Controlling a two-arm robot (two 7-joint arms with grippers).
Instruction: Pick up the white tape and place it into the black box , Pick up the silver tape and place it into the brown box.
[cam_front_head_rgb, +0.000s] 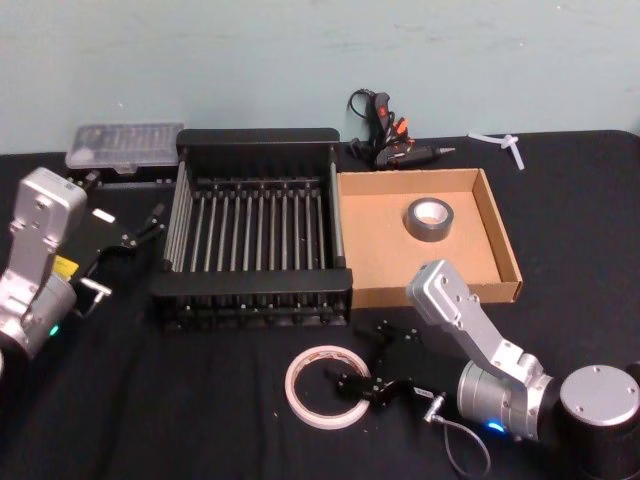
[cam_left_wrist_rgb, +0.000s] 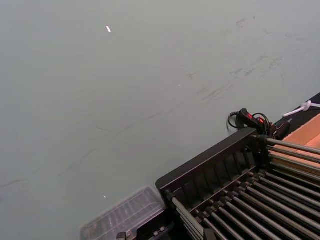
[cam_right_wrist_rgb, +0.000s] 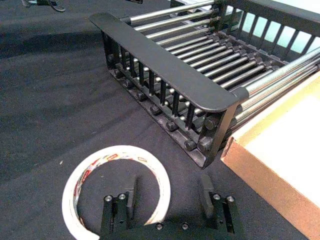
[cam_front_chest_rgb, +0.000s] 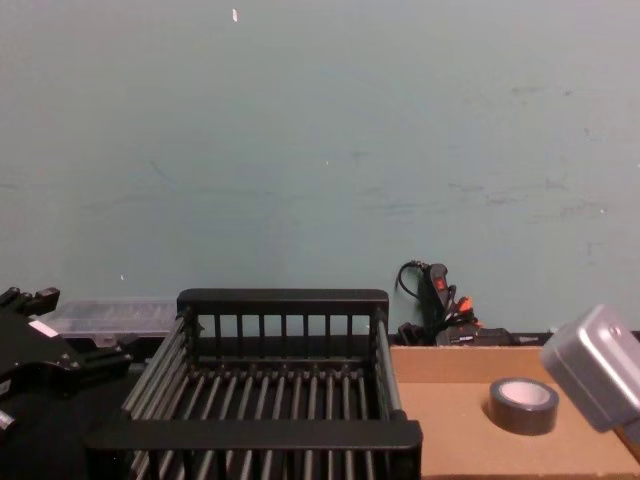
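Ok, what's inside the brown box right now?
The silver tape lies flat on the brown box floor, near its middle. The rest of the floor is bare cardboard, though the right arm covers a small patch at the near rim.

Black box (cam_front_head_rgb: 255, 230) in all views, seemingly.

We see the crate (cam_front_head_rgb: 255, 235) at the worktop's (cam_front_head_rgb: 150, 400) centre, the tray (cam_front_head_rgb: 425, 275) touching it at 3 o'clock with the silver tape (cam_front_head_rgb: 430, 218) inside. The white tape (cam_front_head_rgb: 325, 387) lies at 6 o'clock of the crate, on the worktop.
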